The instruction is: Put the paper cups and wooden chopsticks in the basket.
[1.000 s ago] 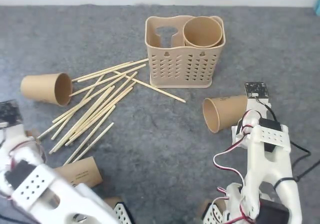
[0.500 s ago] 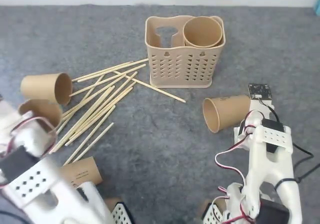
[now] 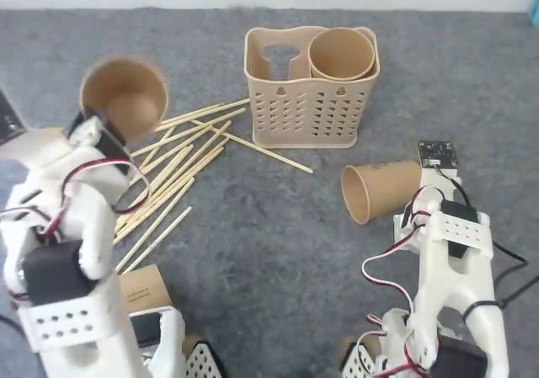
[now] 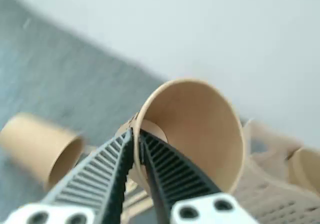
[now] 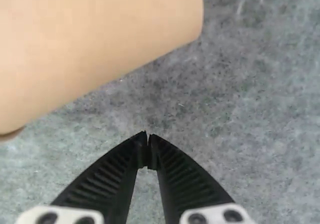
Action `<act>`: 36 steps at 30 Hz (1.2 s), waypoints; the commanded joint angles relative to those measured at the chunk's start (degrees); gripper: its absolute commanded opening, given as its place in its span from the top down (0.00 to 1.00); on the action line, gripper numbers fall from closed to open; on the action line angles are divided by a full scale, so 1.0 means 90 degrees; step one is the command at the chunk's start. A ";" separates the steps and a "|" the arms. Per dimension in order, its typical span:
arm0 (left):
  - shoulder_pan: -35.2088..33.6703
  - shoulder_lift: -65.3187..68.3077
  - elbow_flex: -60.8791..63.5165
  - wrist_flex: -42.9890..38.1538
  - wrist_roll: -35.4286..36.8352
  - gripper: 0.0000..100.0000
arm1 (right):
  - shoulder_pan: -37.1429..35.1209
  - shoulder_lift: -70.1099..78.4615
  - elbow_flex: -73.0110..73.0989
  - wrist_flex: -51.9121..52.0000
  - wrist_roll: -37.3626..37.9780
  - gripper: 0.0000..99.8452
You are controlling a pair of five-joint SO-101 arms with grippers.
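1. A beige plastic basket (image 3: pixel 307 113) stands upright on the grey carpet (image 3: pixel 278 243). It is rectangular with rounded corners, and has perforated walls and a divider down the middle.
2. One brown paper cup (image 3: pixel 341 54) is set upright in the basket compartment nearer the right arm's side, its round mouth open upward.
3. A second cup (image 4: pixel 200 129) is held raised above the carpet on the left. Its rim is pinched between the ribbed black fingers of the left gripper (image 4: pixel 136 133), and its mouth is turned toward the high camera.
4. A third cup (image 3: pixel 379 190) lies on its side just beside the right arm. The right gripper (image 5: pixel 148 135) is pressed together on nothing, over bare carpet close to that cup's smooth wall.
5. The wooden chopsticks (image 3: pixel 189 146), thin pale sticks, are spread in a loose fan on the carpet between the left arm and the basket. Their near ends are covered by the arm.
6. In the left wrist view a fourth cup (image 4: pixel 40 146) is seen on its side on the carpet beyond the held one, blurred.
7. A brown paper item (image 3: pixel 143 287) with print lies near the left arm's base, partly covered. It is another cup, on its side.
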 commanded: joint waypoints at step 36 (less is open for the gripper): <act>0.3829 0.6056 -0.3101 -0.3829 0.1641 0.99 | 0.0063 -0.0278 -0.0029 -0.0317 0.0059 0.99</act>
